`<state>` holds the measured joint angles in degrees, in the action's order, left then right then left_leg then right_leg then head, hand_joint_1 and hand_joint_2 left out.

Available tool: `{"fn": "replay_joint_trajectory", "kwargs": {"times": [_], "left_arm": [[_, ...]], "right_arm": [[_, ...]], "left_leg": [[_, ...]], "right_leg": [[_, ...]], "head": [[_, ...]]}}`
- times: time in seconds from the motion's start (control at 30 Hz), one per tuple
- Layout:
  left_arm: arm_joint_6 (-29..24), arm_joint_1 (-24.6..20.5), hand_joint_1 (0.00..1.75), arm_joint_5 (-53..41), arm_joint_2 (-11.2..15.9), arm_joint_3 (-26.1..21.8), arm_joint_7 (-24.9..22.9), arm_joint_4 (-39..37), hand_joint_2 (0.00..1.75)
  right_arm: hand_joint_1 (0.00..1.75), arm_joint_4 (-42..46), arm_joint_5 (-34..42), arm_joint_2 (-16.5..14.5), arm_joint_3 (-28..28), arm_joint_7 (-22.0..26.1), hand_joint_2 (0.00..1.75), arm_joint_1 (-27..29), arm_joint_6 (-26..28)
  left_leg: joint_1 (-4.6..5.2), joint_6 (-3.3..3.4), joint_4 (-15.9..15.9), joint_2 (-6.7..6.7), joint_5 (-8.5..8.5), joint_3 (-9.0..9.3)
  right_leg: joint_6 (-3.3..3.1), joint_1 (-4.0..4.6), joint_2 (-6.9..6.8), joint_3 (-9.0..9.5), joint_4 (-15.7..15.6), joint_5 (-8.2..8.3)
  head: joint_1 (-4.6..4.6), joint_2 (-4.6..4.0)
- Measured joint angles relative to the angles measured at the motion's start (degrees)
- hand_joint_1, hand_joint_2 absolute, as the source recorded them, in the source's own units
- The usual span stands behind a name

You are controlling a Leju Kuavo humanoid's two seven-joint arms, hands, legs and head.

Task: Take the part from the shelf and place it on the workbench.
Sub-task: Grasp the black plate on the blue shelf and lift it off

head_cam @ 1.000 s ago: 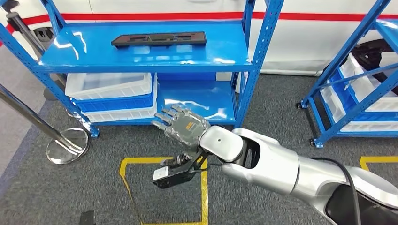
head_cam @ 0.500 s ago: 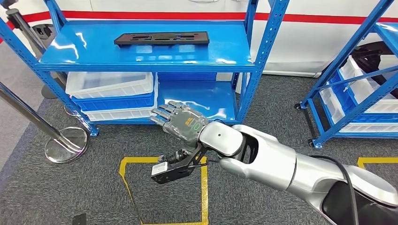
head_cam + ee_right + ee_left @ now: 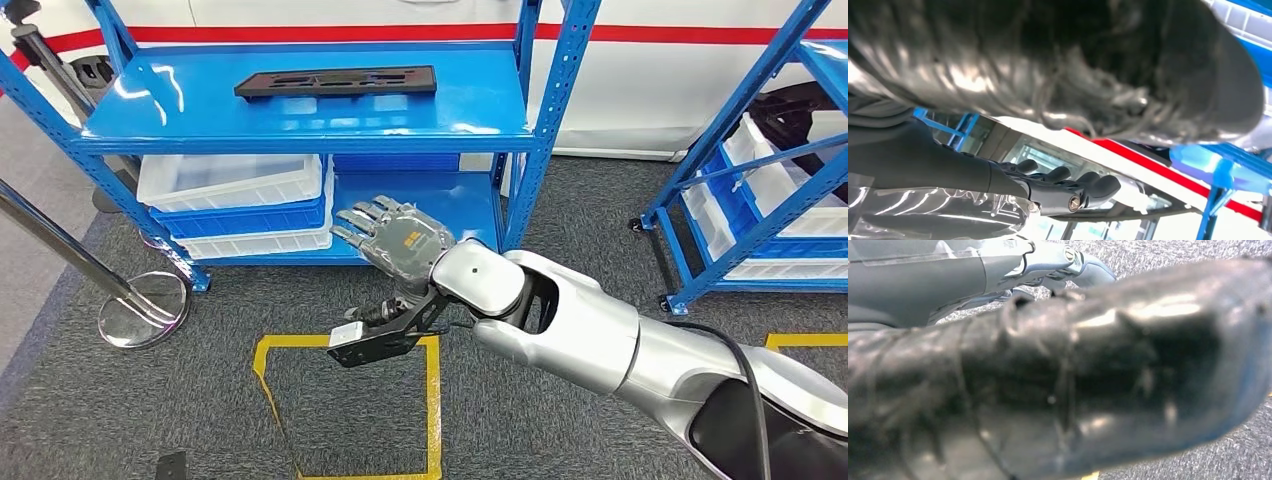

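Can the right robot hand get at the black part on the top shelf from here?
Probably yes: the right robot hand is open, and the black part lies alone on the top shelf, with the shelf edge between them.

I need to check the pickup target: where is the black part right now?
In the head view the black part lies flat on the top board of the blue shelf, near its middle, above the white bins.

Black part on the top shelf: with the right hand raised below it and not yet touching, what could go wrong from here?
1. The right hand hovers open in front of the lower shelf; the blue shelf edge lies between it and the black part, so a straight lift may strike that edge.
2. The part is long, flat and thin on a glossy surface; the fingers may push it back rather than grasp it.
3. The blue upright stands near the forearm's path.
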<state>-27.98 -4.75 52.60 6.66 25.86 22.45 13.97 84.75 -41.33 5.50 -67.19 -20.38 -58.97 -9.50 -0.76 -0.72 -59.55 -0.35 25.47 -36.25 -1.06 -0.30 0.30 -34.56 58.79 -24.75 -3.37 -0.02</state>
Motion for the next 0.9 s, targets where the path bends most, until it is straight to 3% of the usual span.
{"fn": "replay_joint_trajectory", "kwargs": {"times": [0.1, 0.17, 0.2, 0.23, 0.3, 0.37, 0.5, 0.57, 0.63, 0.67, 0.7, 0.73, 0.8, 0.87, 0.9], "left_arm": [[0.07, 0.02, 0.00, -0.12, 0.01, 0.00, 0.11, 0.00, 0.00], [0.20, 0.12, 0.00, -0.04, 0.00, 0.00, 0.38, 0.00, 0.00], [0.28, 0.15, 0.00, 0.00, -0.01, 0.00, 0.62, 0.00, 0.00], [0.35, 0.15, 0.00, 0.07, -0.01, 0.01, 0.89, 0.00, 0.00], [0.51, 0.05, 0.00, 0.16, -0.01, 0.01, 1.39, 0.00, 0.00], [0.66, -0.07, 0.00, 0.22, -0.01, 0.01, 1.69, 0.00, 0.00], [0.66, 0.00, 0.00, 0.23, -0.02, 0.02, 1.27, 0.00, 0.00], [0.51, -0.06, 0.00, 0.12, -0.03, 0.02, 0.72, 0.00, 0.00], [0.37, -0.11, 0.00, -0.12, -0.03, 0.03, 0.24, 0.00, 0.00], [0.42, -0.09, 0.00, -0.24, -0.03, 0.04, 0.16, 0.00, 0.00], [0.66, -0.05, 0.00, -0.36, -0.03, 0.07, 0.34, 0.00, 0.00], [1.07, -0.02, 0.00, -0.50, -0.06, 0.10, 0.76, 0.00, 0.00], [2.11, 0.01, 0.00, -0.90, -0.18, 0.21, 2.12, 0.00, 0.00], [2.69, 0.00, 0.00, -1.26, -0.29, 0.34, 3.16, 0.00, 0.00], [2.77, 0.01, 0.00, -1.32, -0.32, 0.40, 3.41, 0.00, 0.00]], "right_arm": [[0.00, -0.02, 0.00, -0.02, 0.04, -0.02, 0.00, -0.32, -0.02], [0.00, -0.03, 0.00, -0.02, 0.02, -0.15, 0.00, -0.25, -0.02], [0.00, -0.03, 0.00, -0.02, 0.00, -0.25, 0.00, -0.22, 0.00], [0.00, -0.03, 0.00, -0.02, -0.01, -0.34, 0.00, -0.22, 0.02], [0.00, -0.03, 0.00, -0.02, 0.00, -0.45, 0.00, -0.26, 0.06], [0.00, -0.05, 0.00, -0.02, 0.01, -0.47, 0.00, -0.31, 0.10], [0.00, -0.23, 0.00, -0.02, 0.01, -0.19, 0.00, -0.38, 0.34], [0.00, -0.40, 0.00, -0.02, -0.01, 0.02, 0.00, -0.47, 0.46], [0.00, -0.59, 0.01, -0.02, -0.14, 0.15, 0.00, -0.46, 0.58], [0.00, -0.67, 0.05, 0.01, -0.21, 0.13, 0.00, -0.35, 0.63], [0.00, -0.75, 0.16, 0.05, -0.25, -0.03, 0.00, -0.19, 0.73], [0.00, -0.80, 0.32, 0.10, -0.24, -0.31, 0.00, 0.02, 0.83], [0.00, -0.80, 0.64, 0.40, 0.00, -1.13, 0.00, 0.40, 1.03], [0.00, -0.47, 0.78, 0.81, 0.34, -1.75, 0.00, 0.79, 1.15], [0.00, -0.27, 0.80, 1.05, 0.49, -1.89, 0.00, 1.04, 1.20]], "left_leg": [[-0.02, -0.57, -9.79, 0.08, 5.07, -4.39], [-0.02, -0.67, -14.78, 0.08, 6.34, -6.77], [-0.02, -0.62, -14.19, 0.09, 5.40, -6.48], [-0.02, -0.50, -11.44, 0.09, 3.61, -5.11], [0.11, -0.06, -3.37, 0.09, 0.38, -1.10], [0.38, 0.43, 0.95, 0.02, -0.51, 0.99], [0.25, 1.46, 1.57, -0.02, -0.66, 1.30], [0.08, 1.94, 1.83, 0.04, -0.81, 1.47], [0.11, 2.18, 1.78, 0.05, -0.75, 1.43], [0.10, 2.22, 1.74, 0.05, -0.72, 1.44], [0.08, 2.24, 1.66, 0.05, -0.66, 1.44], [0.06, 2.20, 1.56, 0.03, -0.58, 1.47], [0.05, 1.93, 1.22, -0.05, -0.27, 1.48], [0.20, 1.44, 0.78, -0.09, -0.02, 1.27], [0.25, 1.18, 0.75, -0.09, 0.00, 1.18]], "right_leg": [[-0.56, -0.06, -0.15, 0.04, -0.13, 0.13], [-0.66, 0.06, -0.19, -0.07, 0.05, 0.06], [-0.70, 0.09, -0.17, -0.11, 0.16, 0.00], [-0.71, 0.12, -0.15, -0.10, 0.26, -0.06], [-0.54, 0.26, -0.08, -0.10, 0.42, -0.21], [-0.14, 0.41, -0.03, -0.30, 0.52, -0.23], [0.99, 0.36, -0.07, -0.75, 1.42, -1.01], [1.49, 0.27, -0.10, -2.81, 5.87, -3.70], [1.73, 0.18, -0.10, -6.44, 13.32, -6.97], [1.79, 0.12, -0.10, -7.80, 15.95, -7.59], [1.81, 0.04, -0.10, -8.23, 16.53, -7.10], [1.77, -0.05, -0.11, -7.53, 14.81, -5.53], [1.53, -0.19, -0.10, -4.15, 7.56, -1.73], [1.22, -0.06, -0.03, -1.66, 2.27, -0.16], [1.04, 0.08, 0.03, -1.34, 1.58, -0.33]], "head": [[-0.28, -0.01], [-0.28, -0.01], [-0.28, 0.00], [-0.28, 0.00], [-0.27, 0.01], [-0.26, 0.00], [-0.17, -0.01], [-0.12, -0.01], [-0.10, 0.00], [-0.10, 0.00], [-0.09, 0.00], [-0.08, 0.00], [-0.05, -0.01], [-0.08, -0.01], [-0.07, -0.01]]}}
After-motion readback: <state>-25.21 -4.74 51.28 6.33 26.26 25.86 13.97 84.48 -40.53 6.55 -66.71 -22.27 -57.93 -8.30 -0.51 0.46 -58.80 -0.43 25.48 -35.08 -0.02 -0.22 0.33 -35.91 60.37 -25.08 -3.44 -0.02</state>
